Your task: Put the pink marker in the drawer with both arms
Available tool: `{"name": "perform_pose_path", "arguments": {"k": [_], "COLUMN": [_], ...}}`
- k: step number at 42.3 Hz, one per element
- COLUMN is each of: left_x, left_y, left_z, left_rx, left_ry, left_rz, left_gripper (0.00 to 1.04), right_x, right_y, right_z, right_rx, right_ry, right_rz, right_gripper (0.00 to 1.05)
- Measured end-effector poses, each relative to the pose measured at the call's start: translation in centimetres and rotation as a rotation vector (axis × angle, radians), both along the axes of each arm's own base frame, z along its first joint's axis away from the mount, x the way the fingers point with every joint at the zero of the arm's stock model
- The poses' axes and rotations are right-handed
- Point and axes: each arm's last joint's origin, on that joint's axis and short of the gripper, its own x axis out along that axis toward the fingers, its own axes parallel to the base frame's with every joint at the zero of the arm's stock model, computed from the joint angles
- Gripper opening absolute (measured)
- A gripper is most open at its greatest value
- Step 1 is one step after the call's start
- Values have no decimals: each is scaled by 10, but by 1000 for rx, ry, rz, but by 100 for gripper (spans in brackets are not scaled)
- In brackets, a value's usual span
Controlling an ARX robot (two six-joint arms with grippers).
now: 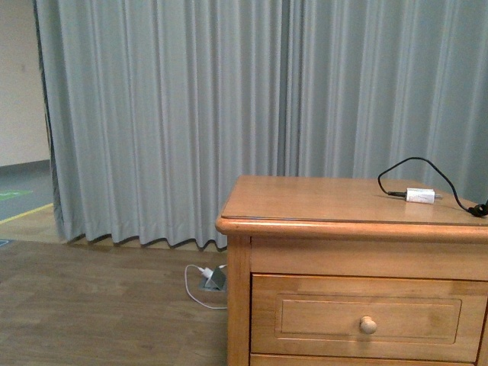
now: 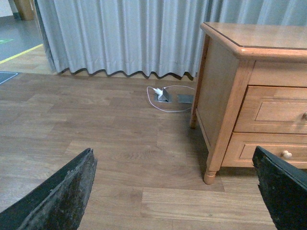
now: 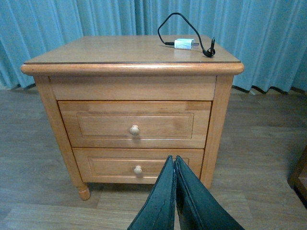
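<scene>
The pink marker is out of view in every frame. The drawer (image 1: 328, 316) is the upper one of the honey-coloured nightstand; it is closed, and its round knob (image 1: 368, 325) faces me. In the right wrist view the drawer (image 3: 158, 125) sits above a shallower lower drawer (image 3: 110, 165). My right gripper (image 3: 173, 159) is shut with nothing in it, low in front of the nightstand and apart from it. My left gripper (image 2: 173, 191) is open and empty over the wooden floor, beside the nightstand's left side; the drawer (image 2: 276, 109) shows at that view's edge.
A white adapter (image 1: 419, 195) with a black cable (image 1: 427, 164) lies on the nightstand top (image 1: 305, 200). A floor socket with a white plug (image 1: 207, 274) sits by the grey curtain (image 1: 168, 114). Wooden floor (image 2: 105, 124) stretches to the left.
</scene>
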Motion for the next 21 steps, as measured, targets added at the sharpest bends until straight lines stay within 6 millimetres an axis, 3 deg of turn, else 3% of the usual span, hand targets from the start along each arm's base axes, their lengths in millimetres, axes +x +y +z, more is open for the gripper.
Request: {"name": "perform_pose_path", "arguments": {"k": [14,21], "left_x": [0,0], "left_y": [0,0], "left_z": [0,0], "left_rx": [0,0], "left_ry": [1,1], "left_rz": [0,0], "left_gripper": [99,99], "right_x": [-11,-15], "right_y": [0,0], "right_z": [-17,-15], "right_rx": [0,0], "right_ry": [30,-1], "right_rz": [0,0], "right_gripper": [1,1]}}
